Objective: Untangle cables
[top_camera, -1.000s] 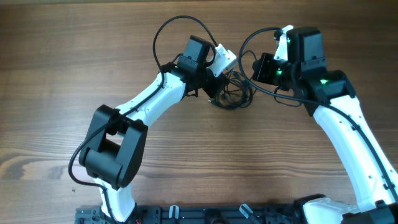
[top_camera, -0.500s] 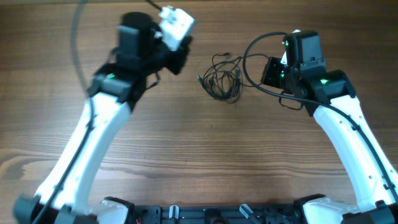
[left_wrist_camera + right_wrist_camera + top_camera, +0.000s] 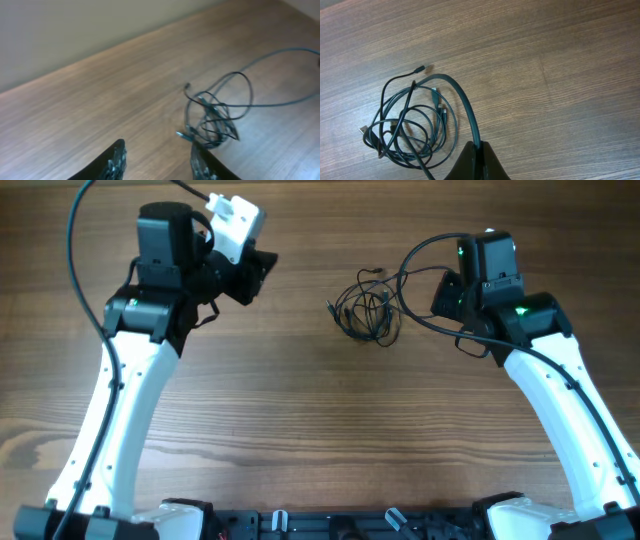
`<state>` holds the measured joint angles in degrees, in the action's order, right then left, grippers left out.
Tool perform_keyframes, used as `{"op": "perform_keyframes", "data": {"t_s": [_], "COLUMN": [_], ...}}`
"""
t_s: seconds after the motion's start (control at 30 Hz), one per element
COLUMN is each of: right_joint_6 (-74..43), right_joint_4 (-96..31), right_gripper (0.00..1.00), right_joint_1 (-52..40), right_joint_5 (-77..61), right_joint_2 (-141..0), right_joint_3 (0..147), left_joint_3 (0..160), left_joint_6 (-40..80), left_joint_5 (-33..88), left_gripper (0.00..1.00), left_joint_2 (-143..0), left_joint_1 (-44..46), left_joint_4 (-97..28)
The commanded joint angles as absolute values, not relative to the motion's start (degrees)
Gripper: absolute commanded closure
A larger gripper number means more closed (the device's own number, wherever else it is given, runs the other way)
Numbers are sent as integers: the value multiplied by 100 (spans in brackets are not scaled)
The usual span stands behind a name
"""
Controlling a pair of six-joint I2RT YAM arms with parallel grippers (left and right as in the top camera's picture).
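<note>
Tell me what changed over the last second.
The left arm swung away from the cables to the left, and its fingers opened, empty. The cables shifted a little but are still tangled. The right fingers stayed shut beside them.

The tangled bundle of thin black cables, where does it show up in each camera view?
Overhead: the tangled bundle of thin black cables lies upper middle, slightly right of centre, between the arms.
Left wrist: the bundle is right of centre, in the lower half.
Right wrist: the bundle is lower left.
Shared landmark: the brown wood-grain tabletop under it.
</note>
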<state>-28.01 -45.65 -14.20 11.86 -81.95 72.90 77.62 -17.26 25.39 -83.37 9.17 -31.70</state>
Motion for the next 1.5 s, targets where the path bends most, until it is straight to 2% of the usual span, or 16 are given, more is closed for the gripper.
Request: {"op": "perform_keyframes", "data": {"t_s": [0.0,0.07,0.2,0.23,0.3,0.7,1.23,1.3,1.4,1.47], "right_joint_6": [-2862,-2842,-2696,-2698,-2694,-2679,-2676,-2679,-2679,-2683], "right_joint_4": [-4556,-4552,-4501,-4488,-4484,-4462,-4451,-4453,-4460,-4460], "right_gripper": [96,96,96,96,96,96,96,96,96,96], "right_joint_1": [-1413,-1413,-1413,-1413,-1413,-1424,-1424,-1424,-1424,-1424], "right_joint_5": [1297,1214,950,902,893,478,432,434,436,436], "right_joint_2": [-8114,-8114,-8114,-8114,-8114,-8114,-8114,-8114,-8114,-8114], "right_joint_3": [7439,7439,7439,7439,7439,7439,7439,7439,7439,7439], "left_joint_3": [7758,7758,7758,7758,7758,7758,7758,7758,7758,7758], "left_joint_6": [-1741,-1765,-1763,-1761,-1761,-1758,-1756,-1756,-1756,-1756], "left_joint_5": [3006,3114,3170,3170,3168,3168,3146,3148,3146,3146], "left_gripper": [54,50,49,46,30,30,32,39,64,96], "left_joint_2": [-8746,-8978,-9413,-9535,-9692,-10551,-11148,-11236,-11310,-11310], "left_joint_1": [1120,1302,1678,1809,1994,2711,2882,2882,2882,2882], "left_joint_4": [-3159,-3142,-2888,-2781,-2620,-1990,-1619,-1516,-1474,-1468]}}
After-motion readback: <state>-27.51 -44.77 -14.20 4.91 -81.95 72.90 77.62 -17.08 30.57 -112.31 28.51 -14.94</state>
